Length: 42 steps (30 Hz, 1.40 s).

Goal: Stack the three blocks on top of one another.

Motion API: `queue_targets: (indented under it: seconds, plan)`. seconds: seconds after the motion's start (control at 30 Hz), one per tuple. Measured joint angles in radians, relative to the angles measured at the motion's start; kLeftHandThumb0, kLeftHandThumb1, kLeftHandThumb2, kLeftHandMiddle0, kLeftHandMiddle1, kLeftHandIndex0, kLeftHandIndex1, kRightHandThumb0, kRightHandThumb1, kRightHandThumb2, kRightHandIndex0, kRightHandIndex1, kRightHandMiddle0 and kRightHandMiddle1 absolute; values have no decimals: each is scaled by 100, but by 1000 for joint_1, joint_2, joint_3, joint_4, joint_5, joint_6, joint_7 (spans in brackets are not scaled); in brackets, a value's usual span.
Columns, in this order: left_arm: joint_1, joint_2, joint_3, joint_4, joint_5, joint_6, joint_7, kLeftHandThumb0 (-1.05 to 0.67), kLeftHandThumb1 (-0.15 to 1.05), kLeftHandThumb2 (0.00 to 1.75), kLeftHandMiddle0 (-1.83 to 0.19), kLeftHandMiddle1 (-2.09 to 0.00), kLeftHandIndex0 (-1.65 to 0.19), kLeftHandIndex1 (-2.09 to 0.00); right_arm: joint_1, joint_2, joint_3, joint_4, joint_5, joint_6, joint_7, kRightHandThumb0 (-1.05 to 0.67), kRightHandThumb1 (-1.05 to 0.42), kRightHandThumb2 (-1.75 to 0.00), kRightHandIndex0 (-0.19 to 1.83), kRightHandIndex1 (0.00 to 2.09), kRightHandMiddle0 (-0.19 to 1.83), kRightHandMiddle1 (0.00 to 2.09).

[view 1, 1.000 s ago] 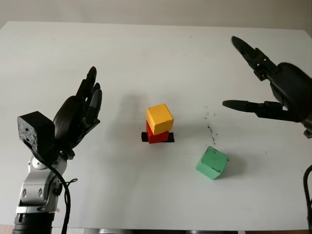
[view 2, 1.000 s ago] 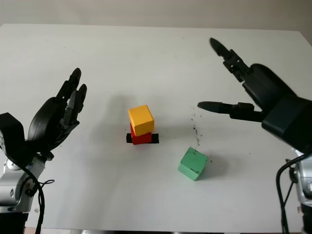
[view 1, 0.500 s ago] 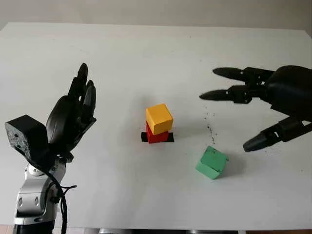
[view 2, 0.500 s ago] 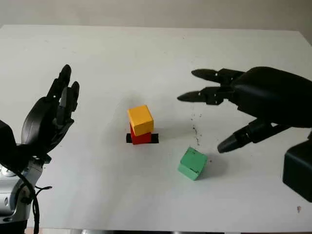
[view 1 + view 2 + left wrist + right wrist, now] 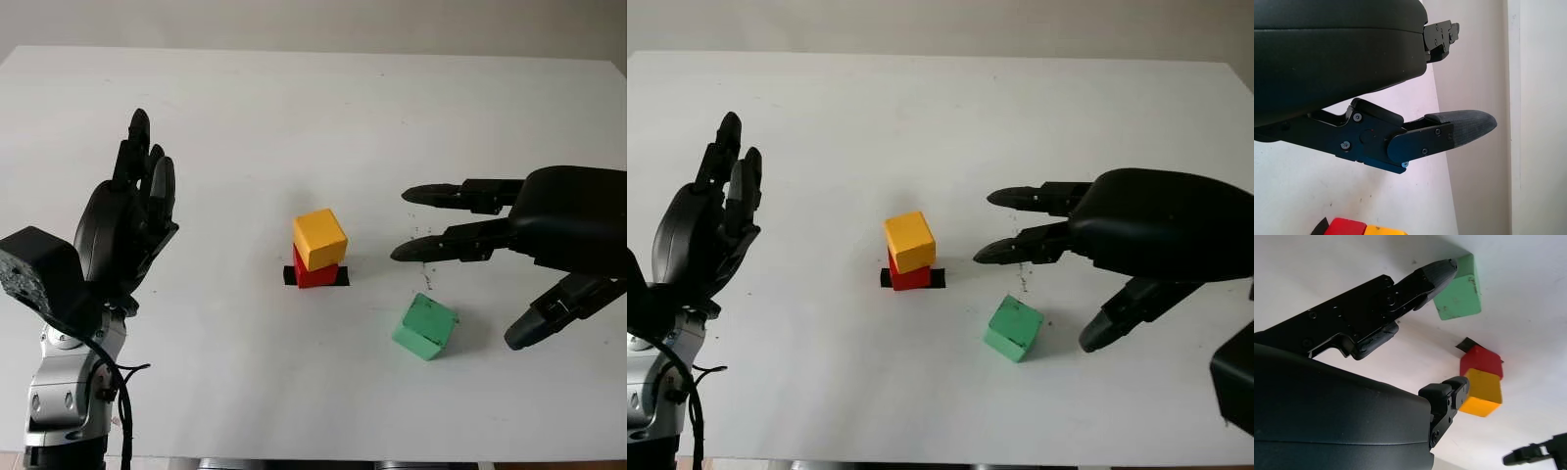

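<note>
A yellow block (image 5: 320, 238) sits on a red block (image 5: 314, 273) at the table's middle, over a strip of black tape (image 5: 291, 276). To their right and nearer me, a green block (image 5: 425, 326) lies alone on the table, turned at an angle. My right hand (image 5: 470, 269) hovers open just above and to the right of the green block, two fingers pointing left past it and the thumb low on its right. It touches nothing. My left hand (image 5: 137, 201) is raised open at the left, well away from the stack.
The white table (image 5: 294, 127) stretches far behind the blocks. Small dark specks (image 5: 423, 257) mark the surface between the stack and my right hand. The table's front edge runs close below the green block.
My right hand has swung down and left from high at the right, turning palm down over the green block. My left hand has drifted left and up. No block has moved.
</note>
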Motion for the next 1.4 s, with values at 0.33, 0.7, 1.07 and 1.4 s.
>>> queue_targets:
  seconds: [0.33,0.7,1.07,1.4]
  plan:
    - [0,-39,-22,8,-6,-34,-17,-65,105,61,19,0,19,0,59,103,46,55,-198,-132,-166,-66,-78,-6,10,6,52,8]
    - [2,-49,-41,8,34,-39,-6,-68,105,63,19,0,19,0,112,108,61,108,-252,-172,-238,-61,-76,-5,7,4,54,7]
    - [2,-51,-47,8,54,-41,-9,-66,105,63,19,0,19,0,151,106,60,119,-269,-158,-261,-53,-77,-6,7,5,58,7]
    - [2,-50,-53,9,61,-50,-35,-66,105,62,19,0,19,0,149,112,94,153,-271,-158,-286,-49,-80,-6,7,5,60,7]
